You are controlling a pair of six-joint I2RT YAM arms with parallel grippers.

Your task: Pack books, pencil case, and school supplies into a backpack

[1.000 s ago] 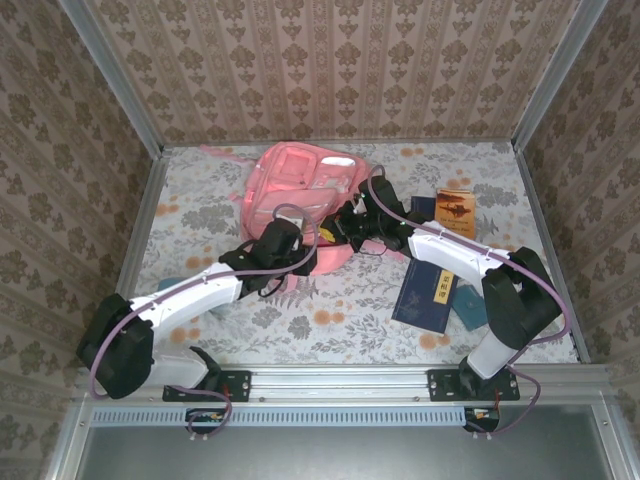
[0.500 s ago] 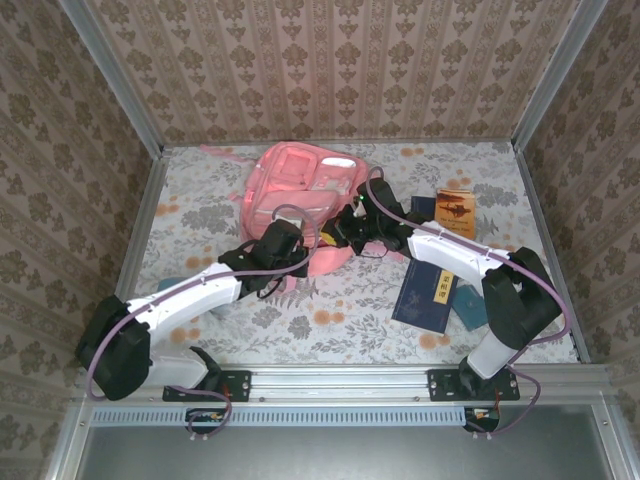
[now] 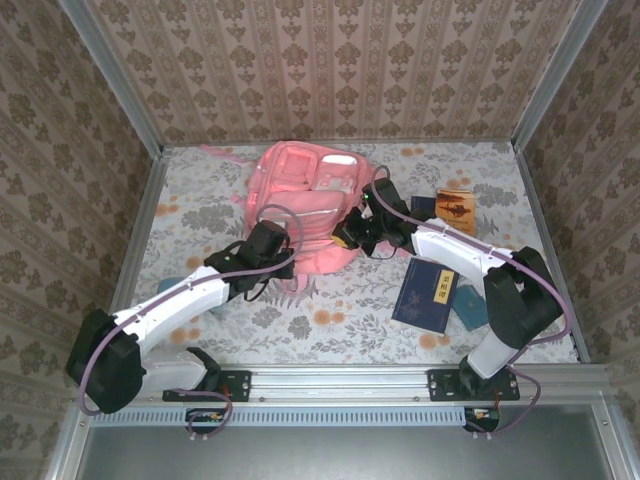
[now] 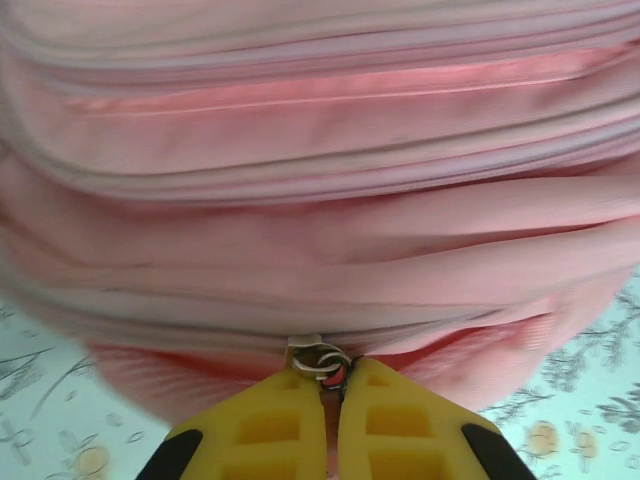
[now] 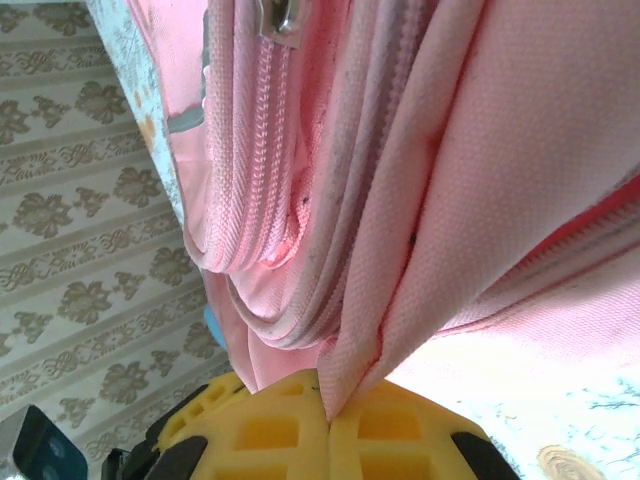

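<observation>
The pink backpack (image 3: 300,195) lies at the middle back of the table. My left gripper (image 3: 287,243) is at its near edge and is shut on a metal zipper pull (image 4: 320,360) of the backpack (image 4: 320,200). My right gripper (image 3: 347,237) is at the backpack's right near corner, shut on a fold of its pink fabric (image 5: 400,300). One navy book (image 3: 430,292) lies to the right near my right arm. A second navy book (image 3: 422,207) and the orange-brown booklet (image 3: 457,208) lie further back. A teal item (image 3: 470,306) sits beside the near book. The pencil case is out of view.
A light-blue item (image 3: 166,290) lies partly under my left arm. Patterned walls with metal posts close in the table on three sides. Open floral tabletop (image 3: 330,310) lies between my two arms, in front of the backpack.
My left gripper has closed on the zipper pull and drawn back to the left. My right gripper has shifted slightly down and to the right with the fabric, and the backpack's near edge has spread.
</observation>
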